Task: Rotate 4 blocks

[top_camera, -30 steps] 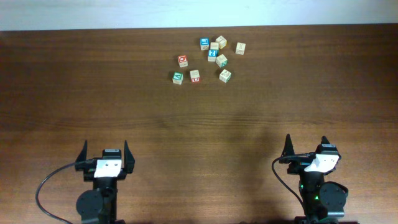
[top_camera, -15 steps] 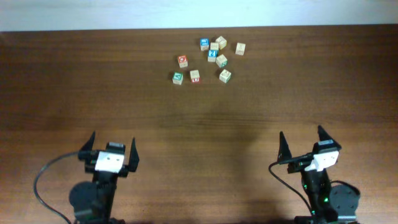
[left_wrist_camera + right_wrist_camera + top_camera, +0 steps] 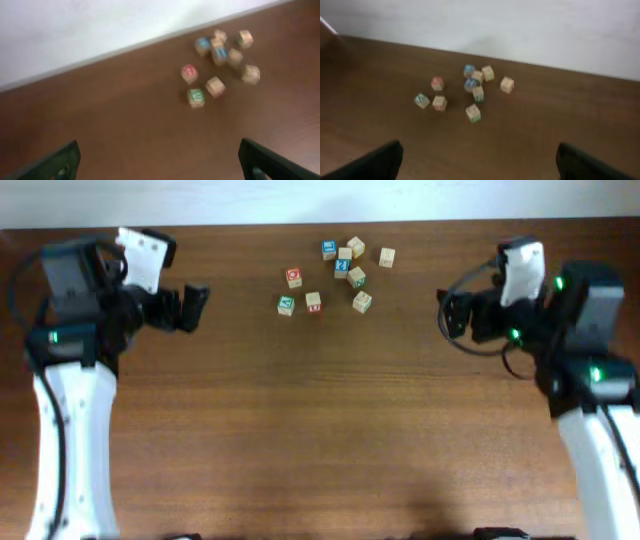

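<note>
Reach-in phase, most likely, with nothing touched yet. Lying loose near the far edge of the table, between the two arms: red-ring block, green-faced block just beside red-printed block, and green block further right. Spread wide and empty, well apart from them: left end effector and right end effector. Best to start with an outlying one, descend straight, straddle two flat sides, twist about the vertical. No long axis on any; printed faces up, sides skewed differently to the table edge.

Blurred blocks in both wrist views, their faces illegible overhead too.
</note>
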Controlling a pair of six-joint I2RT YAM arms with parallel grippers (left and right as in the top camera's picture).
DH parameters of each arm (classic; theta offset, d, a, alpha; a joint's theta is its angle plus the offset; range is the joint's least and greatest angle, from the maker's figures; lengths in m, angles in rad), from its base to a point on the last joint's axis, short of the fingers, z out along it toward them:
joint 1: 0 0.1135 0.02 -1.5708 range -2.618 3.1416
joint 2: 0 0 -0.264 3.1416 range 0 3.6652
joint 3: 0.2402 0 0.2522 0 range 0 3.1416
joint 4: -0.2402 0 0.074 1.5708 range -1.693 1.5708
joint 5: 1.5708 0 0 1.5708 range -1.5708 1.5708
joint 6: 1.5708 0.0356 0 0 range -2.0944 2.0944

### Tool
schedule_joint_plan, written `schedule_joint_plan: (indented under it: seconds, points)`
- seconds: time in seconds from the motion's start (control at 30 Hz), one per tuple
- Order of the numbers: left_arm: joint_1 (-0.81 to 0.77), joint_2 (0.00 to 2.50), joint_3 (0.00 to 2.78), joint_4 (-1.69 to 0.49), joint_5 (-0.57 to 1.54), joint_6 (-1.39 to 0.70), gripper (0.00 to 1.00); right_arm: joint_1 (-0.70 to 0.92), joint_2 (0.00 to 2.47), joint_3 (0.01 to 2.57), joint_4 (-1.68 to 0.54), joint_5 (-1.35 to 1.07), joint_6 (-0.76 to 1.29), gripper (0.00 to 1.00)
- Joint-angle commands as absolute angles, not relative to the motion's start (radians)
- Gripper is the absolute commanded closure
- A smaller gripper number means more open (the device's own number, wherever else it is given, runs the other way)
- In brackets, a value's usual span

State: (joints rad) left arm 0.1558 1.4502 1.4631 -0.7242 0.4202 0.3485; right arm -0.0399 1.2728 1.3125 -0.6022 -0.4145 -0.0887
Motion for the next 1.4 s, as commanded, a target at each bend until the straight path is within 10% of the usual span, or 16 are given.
schedule_joint_plan:
  seconds: [0.0,0.17,0.5,0.93,1.37]
  points:
    - [0.160,1.652,1.751,-0.869,0.525,0.353,0.01,-0.046,1.477,1.571,-0.773,-0.516,-0.195,0.02]
    - [0.159,1.820,1.930,-0.991,0.545,0.353,0.01,-0.046,1.730,1.862,-1.046,-0.516,-0.255,0.02]
    - [0.133,1.924,1.930,-1.118,0.432,0.353,0.01,0.060,1.818,1.863,-0.908,-0.341,0.003,0.05]
    - [0.131,1.928,1.929,-1.160,0.338,0.289,0.01,0.353,2.274,1.863,-0.635,0.182,0.795,0.43]
    - [0.131,1.932,1.929,-1.155,0.235,0.224,0.00,0.353,2.357,1.862,-0.617,0.128,0.789,0.64]
